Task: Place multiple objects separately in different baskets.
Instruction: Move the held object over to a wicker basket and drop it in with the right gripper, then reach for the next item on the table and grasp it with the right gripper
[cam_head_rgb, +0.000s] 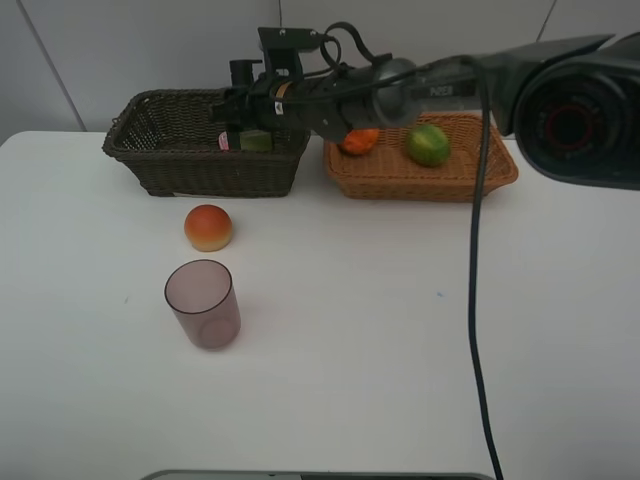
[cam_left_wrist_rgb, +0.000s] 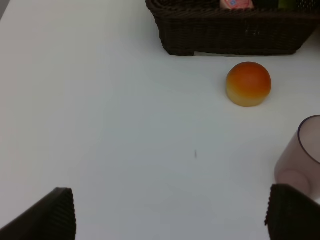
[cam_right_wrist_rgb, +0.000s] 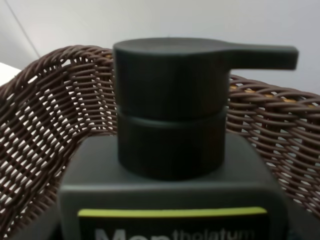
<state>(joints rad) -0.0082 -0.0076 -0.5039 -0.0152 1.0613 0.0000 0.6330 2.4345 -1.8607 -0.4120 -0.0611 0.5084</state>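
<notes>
Just inside the dark basket (cam_head_rgb: 200, 172) rim, right claw (cam_head_rgb: 244, 118) grips black bottle (cam_right_wrist_rgb: 170, 125) — left claw (cam_left_wrist_rgb: 170, 217) gapes open.

Your white, smooth table (cam_head_rgb: 400, 350) carries four things directly. At its far side you have two rectangular wicker baskets side by side: the dark brown wicker basket (cam_head_rgb: 170, 160), which is deeper, on the left, and the light orange-tan wicker basket (cam_head_rgb: 400, 180), which is shallower, on the right. In front of the dark one lies the red-orange peach-like fruit (cam_head_rgb: 208, 227). Near it, closer to you and not touching, the translucent mauve cup (cam_head_rgb: 203, 303) stands upright.
</notes>
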